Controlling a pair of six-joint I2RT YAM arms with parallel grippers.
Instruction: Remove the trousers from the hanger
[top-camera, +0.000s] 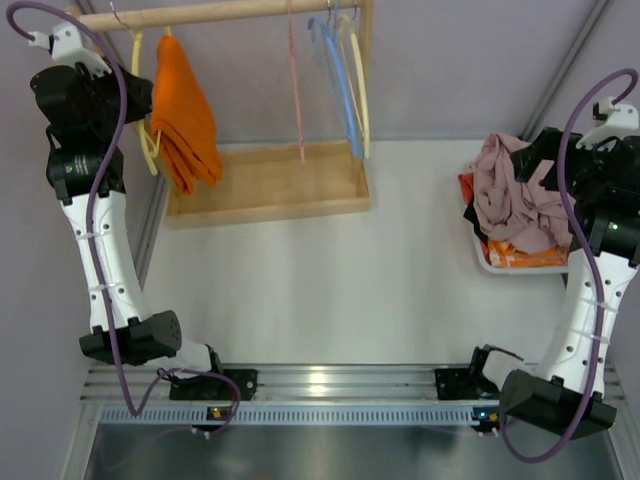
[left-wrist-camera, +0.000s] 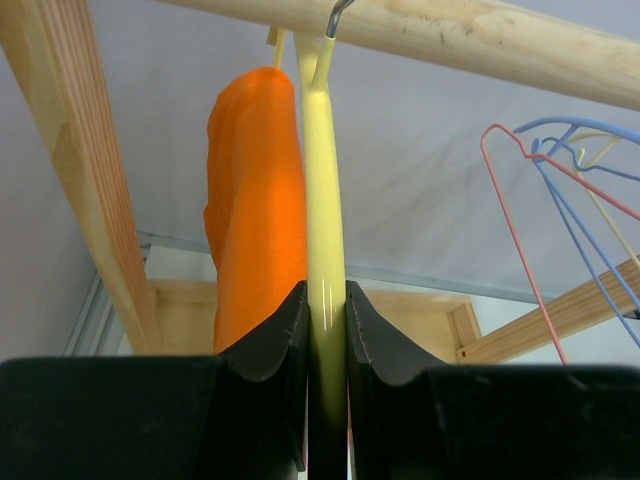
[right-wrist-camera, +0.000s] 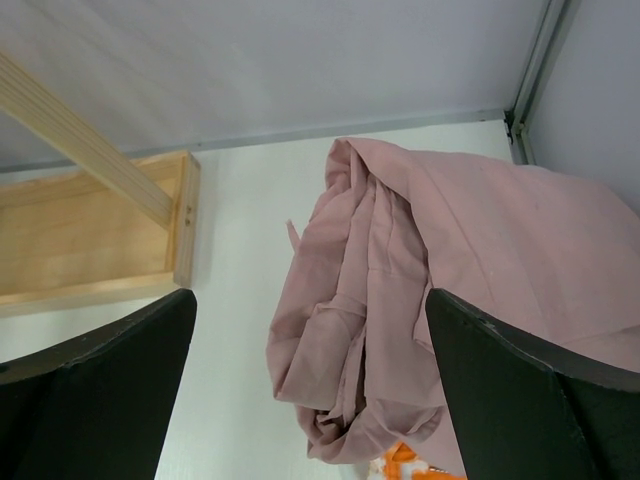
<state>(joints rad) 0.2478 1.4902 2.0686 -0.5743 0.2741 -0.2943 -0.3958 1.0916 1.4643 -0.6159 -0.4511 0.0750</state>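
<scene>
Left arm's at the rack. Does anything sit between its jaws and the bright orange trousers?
Nothing visible does. The left gripper is shut on the pale yellow plastic hanger, and the bright orange cloth trousers hang right beside that hanger, with no other object between them.

L arm (top-camera: 100, 250) stretches far fwd from its base, wrist raised at far-left corner. L gripper (left-wrist-camera: 326, 300) is clamped on the yellow hanger (left-wrist-camera: 325, 200). R arm (top-camera: 590, 300) extends fwd along the right edge. R gripper (right-wrist-camera: 310, 295) points fwd, jaws wide apart.
</scene>
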